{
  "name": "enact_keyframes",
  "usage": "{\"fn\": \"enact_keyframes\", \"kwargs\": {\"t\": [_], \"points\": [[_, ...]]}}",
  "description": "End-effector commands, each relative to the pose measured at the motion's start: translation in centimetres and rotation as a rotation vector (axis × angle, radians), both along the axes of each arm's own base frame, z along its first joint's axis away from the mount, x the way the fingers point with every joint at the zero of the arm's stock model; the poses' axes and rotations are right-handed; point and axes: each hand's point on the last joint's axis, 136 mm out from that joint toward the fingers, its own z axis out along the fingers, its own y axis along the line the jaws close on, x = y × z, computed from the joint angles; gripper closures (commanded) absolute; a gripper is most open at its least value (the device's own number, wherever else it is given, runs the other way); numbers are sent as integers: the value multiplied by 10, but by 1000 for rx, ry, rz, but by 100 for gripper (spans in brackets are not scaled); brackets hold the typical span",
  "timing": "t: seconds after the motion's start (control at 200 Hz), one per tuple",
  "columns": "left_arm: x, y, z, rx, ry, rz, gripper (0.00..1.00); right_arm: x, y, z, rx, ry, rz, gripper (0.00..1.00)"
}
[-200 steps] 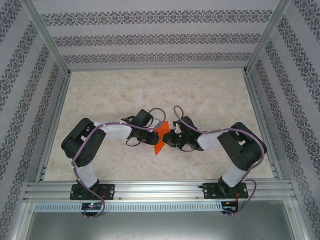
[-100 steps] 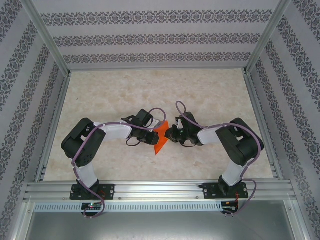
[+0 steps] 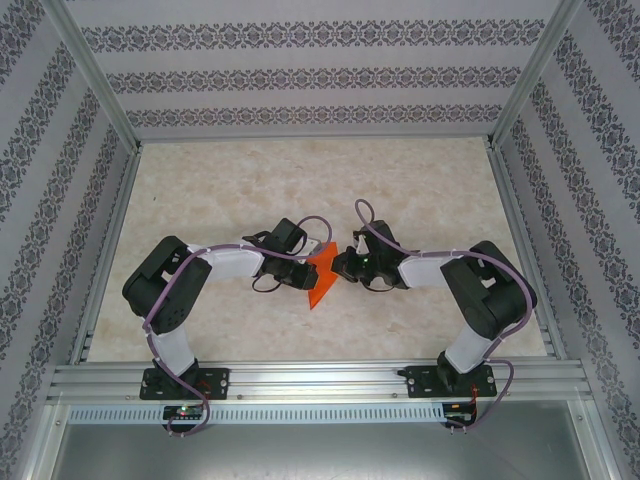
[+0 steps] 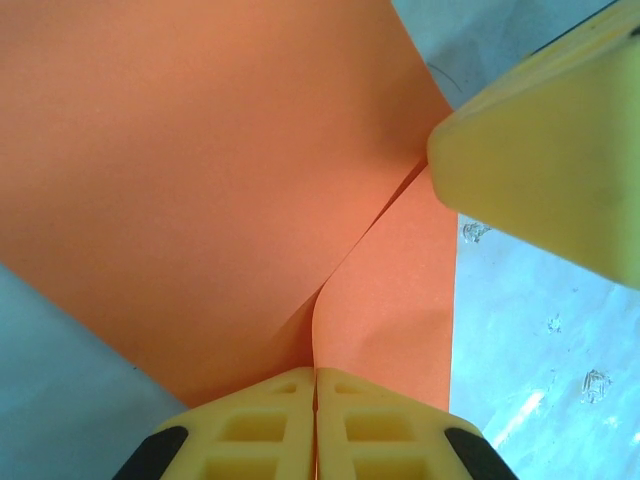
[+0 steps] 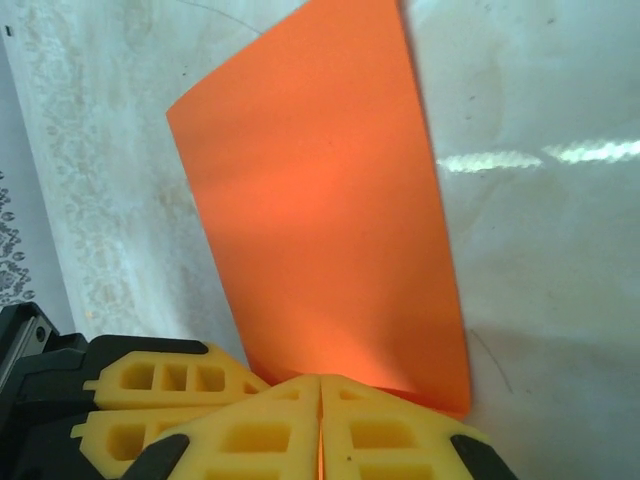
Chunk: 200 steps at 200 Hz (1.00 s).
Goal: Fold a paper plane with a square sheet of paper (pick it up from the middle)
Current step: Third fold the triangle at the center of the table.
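Note:
The square sheet of paper [image 3: 319, 276] is bright orange and folded, held off the marbled table between both grippers. In the left wrist view a crease runs up the paper [image 4: 200, 170] from my left gripper [image 4: 316, 378], which is shut on its near edge. One yellow finger of the right gripper [image 4: 545, 165] presses at the crease's far end. In the right wrist view the paper [image 5: 320, 220] rises as a flat panel from my right gripper [image 5: 320, 385], shut on its lower edge, with the left gripper's fingers [image 5: 160, 385] beside it. The paper plane is out of view.
The pale marbled table [image 3: 300, 190] has aluminium rails on the left [image 3: 110, 250] and right [image 3: 520, 240], and a front rail [image 3: 320, 378] over the arm bases. Patterned walls close in three sides.
My right gripper has shifted slightly toward the far side and its forearm has levelled out, elbow swinging right. The left arm and the paper have hardly moved.

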Motion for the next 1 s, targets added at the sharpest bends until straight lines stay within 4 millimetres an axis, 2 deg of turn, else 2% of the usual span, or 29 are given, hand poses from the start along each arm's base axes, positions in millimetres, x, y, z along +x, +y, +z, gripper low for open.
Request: {"fn": "enact_keyframes", "kwargs": {"t": [0.0,0.075,0.18,0.295,0.425,0.54,0.679,0.994], "points": [[-3,14,-15,81,20,3,90,3,-7,-18,-58,16,-5,91],[-3,14,-14,79,21,2,90,1,-11,-31,-93,43,-14,92],[-3,15,-15,82,18,3,90,0,-13,-34,-102,50,-17,91],[-4,15,-15,82,20,1,90,3,-11,-14,-84,16,-16,91],[-4,16,-15,84,18,3,90,0,-2,19,-36,-49,13,91],[-2,15,-13,83,13,5,90,-8,16,28,18,-50,60,91],[-1,13,-10,77,5,3,90,-15,31,17,20,-25,88,92],[0,13,-9,76,-1,3,90,-18,24,-23,-93,52,78,94]]}}
